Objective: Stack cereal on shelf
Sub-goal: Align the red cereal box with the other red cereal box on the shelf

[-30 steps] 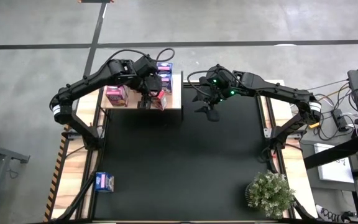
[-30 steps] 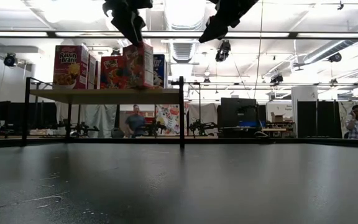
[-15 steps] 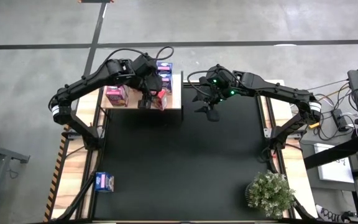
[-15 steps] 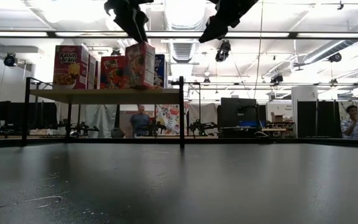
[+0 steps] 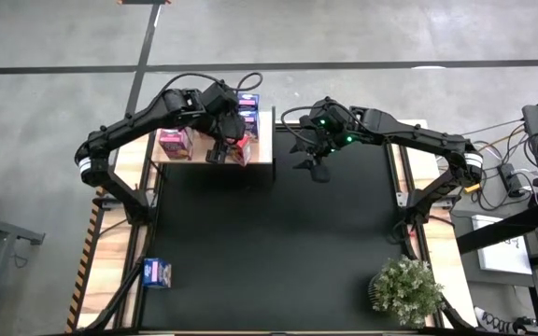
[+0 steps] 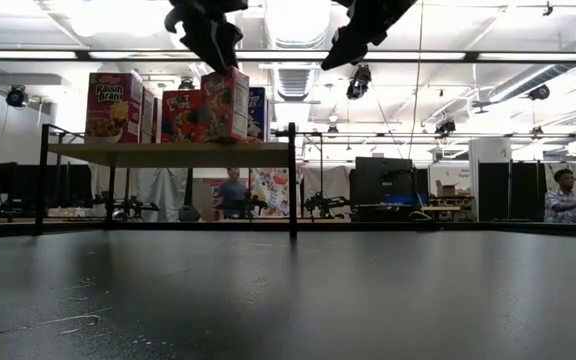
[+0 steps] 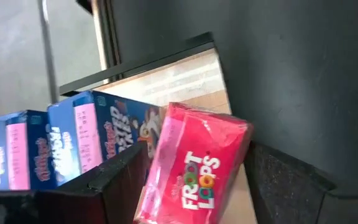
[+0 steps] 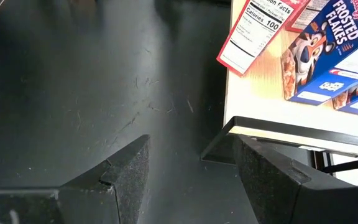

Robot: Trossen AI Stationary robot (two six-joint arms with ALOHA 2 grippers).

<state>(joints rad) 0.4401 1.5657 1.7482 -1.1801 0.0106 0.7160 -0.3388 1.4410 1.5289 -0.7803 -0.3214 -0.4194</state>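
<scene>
The pale wooden shelf stands at the table's far left and carries several cereal boxes: a pink Raisin Bran box, blue Frosted Flakes boxes and a red Froot Loops box. The Froot Loops box stands on its bottom end near the shelf's front edge. My left gripper is open just above it, one finger on either side of the box's top. My right gripper is open and empty above the black mat, just right of the shelf.
One more blue box lies on the black mat at the table's near left. A potted plant stands at the near right. The black mat fills the middle. People show in the room behind the table.
</scene>
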